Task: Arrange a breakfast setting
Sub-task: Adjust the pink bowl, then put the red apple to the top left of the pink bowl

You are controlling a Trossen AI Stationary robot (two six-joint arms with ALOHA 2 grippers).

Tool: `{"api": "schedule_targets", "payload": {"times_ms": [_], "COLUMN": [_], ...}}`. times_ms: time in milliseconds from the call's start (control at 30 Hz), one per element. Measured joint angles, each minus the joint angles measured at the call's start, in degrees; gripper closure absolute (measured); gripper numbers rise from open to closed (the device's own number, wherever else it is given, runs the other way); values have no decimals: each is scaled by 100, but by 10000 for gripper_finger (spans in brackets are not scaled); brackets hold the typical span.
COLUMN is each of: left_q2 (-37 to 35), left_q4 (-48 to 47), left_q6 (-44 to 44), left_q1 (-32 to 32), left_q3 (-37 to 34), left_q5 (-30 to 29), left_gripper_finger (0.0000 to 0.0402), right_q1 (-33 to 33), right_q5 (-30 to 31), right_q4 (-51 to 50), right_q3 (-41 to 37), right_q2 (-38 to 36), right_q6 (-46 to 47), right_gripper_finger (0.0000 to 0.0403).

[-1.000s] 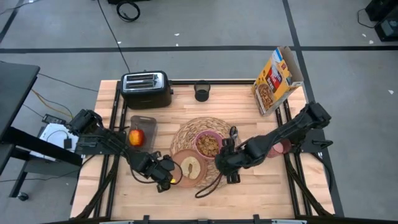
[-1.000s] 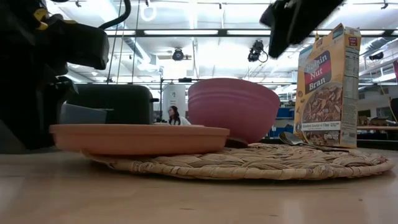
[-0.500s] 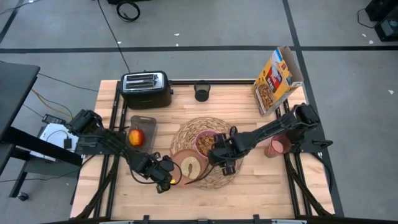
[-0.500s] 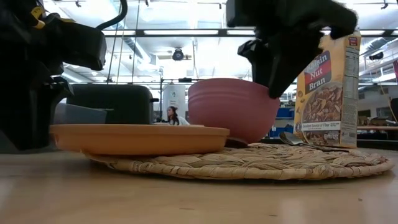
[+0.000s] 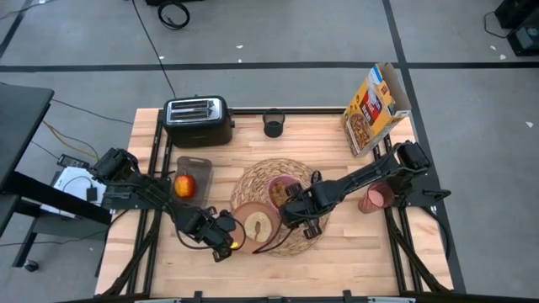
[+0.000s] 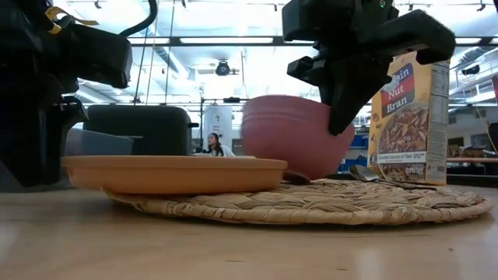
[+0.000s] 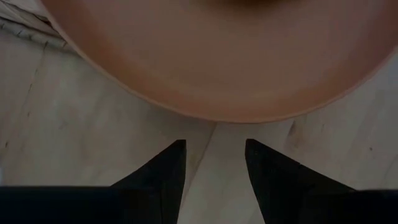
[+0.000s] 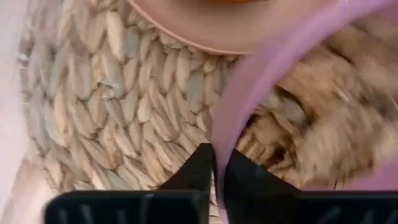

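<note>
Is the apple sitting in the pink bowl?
No, the red apple lies in a grey tray on the table off the woven placemat, while the pink bowl on the mat holds cereal and is pinched by the right gripper.

Centre of the light wooden table [image 5: 337, 252]: occupied by the round woven straw placemat [image 5: 313, 240], carrying the pink bowl [image 5: 281, 188] and brownish-pink plate [image 5: 253, 225]. Far edge: black toaster [image 5: 198, 120] and yellow-and-red cereal box [image 5: 376, 108]. Bare tabletop lies along the near edge.

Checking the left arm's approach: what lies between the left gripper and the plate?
Only bare wooden table separates the open left gripper from the plate, as the left wrist view shows.
</note>
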Motion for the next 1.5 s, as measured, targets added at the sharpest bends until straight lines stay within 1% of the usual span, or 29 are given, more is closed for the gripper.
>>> {"api": "schedule_targets", "payload": {"times_ms": [67,200,300,500,600,667,733,867,933,1133,1267,1367,1433,1500], "left_q2": [0,0,0,0,0,0,0,-14,-94,-541,-913,-1226,-1512,-1823], "left_q4": [9,5,-1,-5,-12,-14,-14,-22,-44,4,8,58,150,187], "left_q6": [-2,0,3,8,10,4,2,-131,-239,-355,-426,-560,-627,-703], "left_q1": [0,0,0,4,4,4,13,88,110,172,174,235,317,425], "left_q3": [0,0,0,0,0,0,0,-1,-7,-7,-7,-7,-7,0], "left_q5": [0,0,0,-1,-2,1,124,679,837,1178,1172,1161,968,501], "left_gripper_finger": [230,230,230,230,230,230,230,230,230,230,230,230,230,230], "right_q1": [16,69,77,69,11,-35,-90,-209,-243,-227,-185,-128,-72,-17], "right_q5": [0,301,324,50,-101,-98,-98,-147,-181,-50,0,158,289,449], "right_q4": [-79,-314,-713,-1103,-1066,-1034,-975,-906,-905,-812,-808,-813,-883,-957], "right_q3": [0,23,143,208,206,205,205,148,104,37,35,39,129,311], "right_q2": [1,-16,-30,-33,7,14,14,14,14,14,14,14,12,12], "right_q6": [-84,-210,-390,-1053,-1305,-1423,-1532,-1567,-1625,-1947,-2008,-2010,-2010,-2008], "right_gripper_finger": [391,390,393,393,393,393,392,392,391,369,346,326,311,298]}}
